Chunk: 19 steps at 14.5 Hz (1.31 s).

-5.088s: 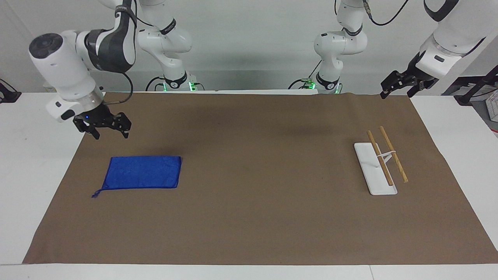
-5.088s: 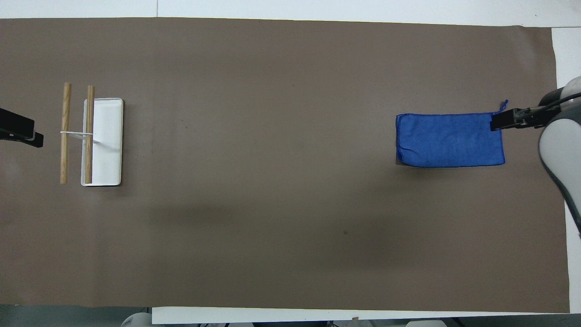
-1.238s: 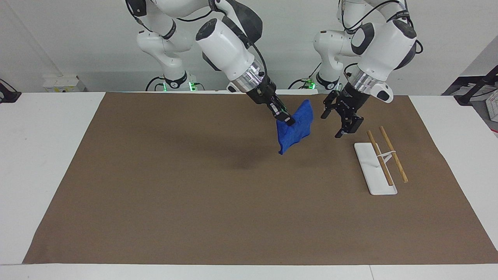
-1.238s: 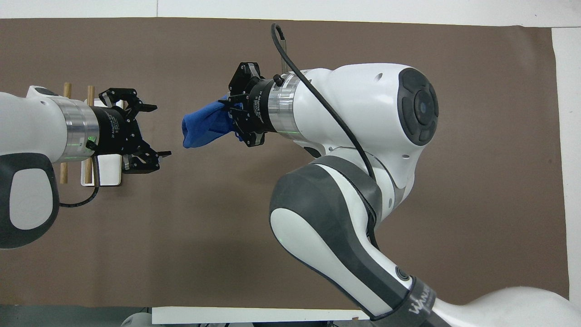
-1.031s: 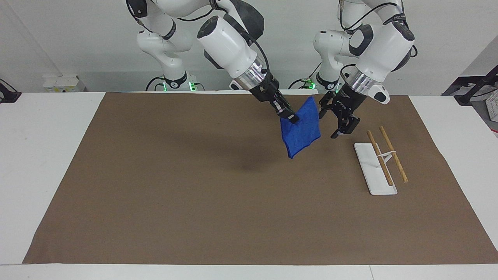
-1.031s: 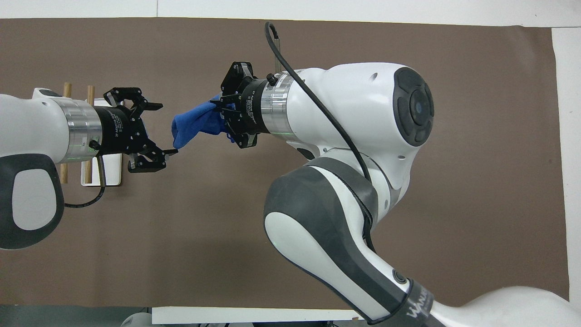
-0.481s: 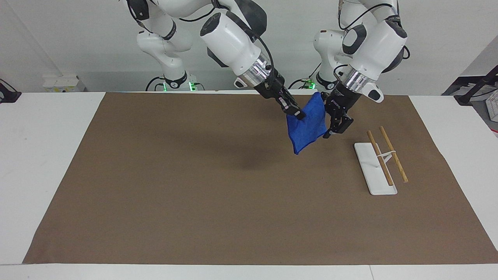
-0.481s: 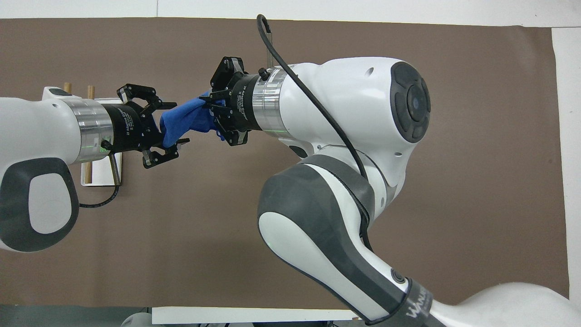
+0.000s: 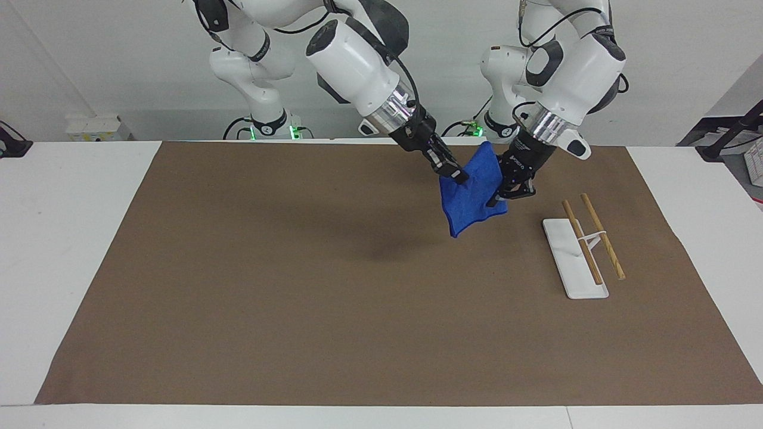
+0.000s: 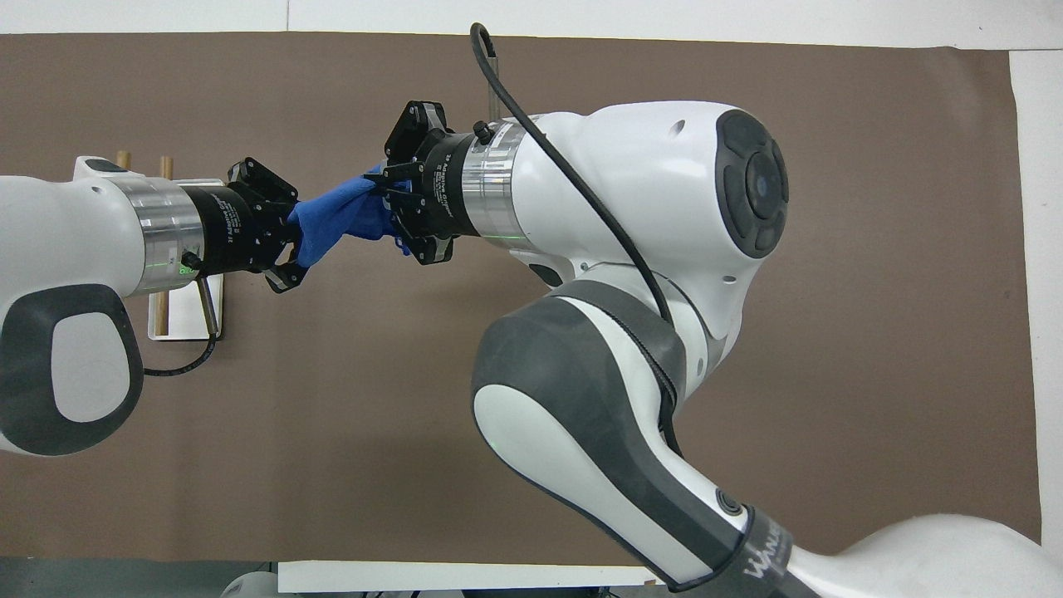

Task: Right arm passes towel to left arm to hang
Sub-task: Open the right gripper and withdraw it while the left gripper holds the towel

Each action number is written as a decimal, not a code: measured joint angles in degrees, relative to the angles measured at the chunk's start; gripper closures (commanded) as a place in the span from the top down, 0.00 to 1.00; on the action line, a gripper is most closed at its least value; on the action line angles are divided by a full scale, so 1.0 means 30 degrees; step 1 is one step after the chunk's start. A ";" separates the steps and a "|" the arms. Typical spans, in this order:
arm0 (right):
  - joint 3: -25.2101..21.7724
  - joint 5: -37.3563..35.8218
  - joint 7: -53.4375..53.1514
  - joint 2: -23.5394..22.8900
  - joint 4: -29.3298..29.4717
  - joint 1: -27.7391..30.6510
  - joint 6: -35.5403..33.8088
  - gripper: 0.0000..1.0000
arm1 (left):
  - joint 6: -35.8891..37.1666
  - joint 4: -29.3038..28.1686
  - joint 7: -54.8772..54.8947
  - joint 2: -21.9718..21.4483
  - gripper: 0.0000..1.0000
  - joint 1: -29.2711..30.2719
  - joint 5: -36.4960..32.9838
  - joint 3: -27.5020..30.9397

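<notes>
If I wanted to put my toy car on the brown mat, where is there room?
Lots of room: the brown mat is bare from the right arm's end to its middle. It is crowded toward the left arm's end, where the right gripper and left gripper both hold the blue towel in the air, beside the white rack with its wooden bars.

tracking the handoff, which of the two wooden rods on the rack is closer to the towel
The rod over the white base is closer to the towel; the other rod hangs off the base toward the left arm's end.

White wall (image 9: 107, 53), white table (image 9: 65, 238) w/ brown mat (image 9: 298, 298), dark stand (image 9: 730, 134) at edge
</notes>
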State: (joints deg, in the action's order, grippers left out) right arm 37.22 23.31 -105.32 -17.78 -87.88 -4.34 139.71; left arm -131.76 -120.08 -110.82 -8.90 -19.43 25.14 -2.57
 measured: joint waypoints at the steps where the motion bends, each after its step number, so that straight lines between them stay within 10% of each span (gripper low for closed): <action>1: 0.0000 0.0000 0.0000 -0.0001 0.0001 0.0000 0.0000 0.00 | -0.0007 0.0000 0.0000 0.0000 0.00 0.0004 0.0000 0.0010; 4: 0.0000 0.0000 0.0000 -0.0004 0.0002 -0.0001 0.0000 0.05 | -0.0018 0.0000 0.0000 0.0000 0.00 0.0015 0.0000 0.0025; 6: -0.0001 0.0000 0.0000 -0.0006 0.0003 0.0001 0.0000 0.88 | -0.0024 0.0000 0.0000 0.0000 0.00 0.0016 0.0000 0.0026; 7: -0.0005 0.0000 0.0000 -0.0012 0.0009 0.0013 0.0000 1.00 | -0.0029 -0.0001 0.0000 0.0000 0.00 0.0017 0.0000 0.0026; 13: -0.0131 -0.0040 0.2028 -0.0030 0.0012 0.0029 -0.0034 1.00 | -0.0607 -0.0029 0.1181 0.0023 0.00 0.0556 -0.0001 0.0160; 19: -0.2448 -0.0300 1.4813 0.1132 -0.2420 0.0058 -0.0266 1.00 | -0.0851 -0.0446 0.6441 0.0228 0.00 0.4107 0.0000 0.0347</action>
State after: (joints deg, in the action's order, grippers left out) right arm 29.88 22.41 -60.88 -14.39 -95.14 -4.17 138.91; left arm -134.31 -121.42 -91.50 -8.22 -7.12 25.14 -1.53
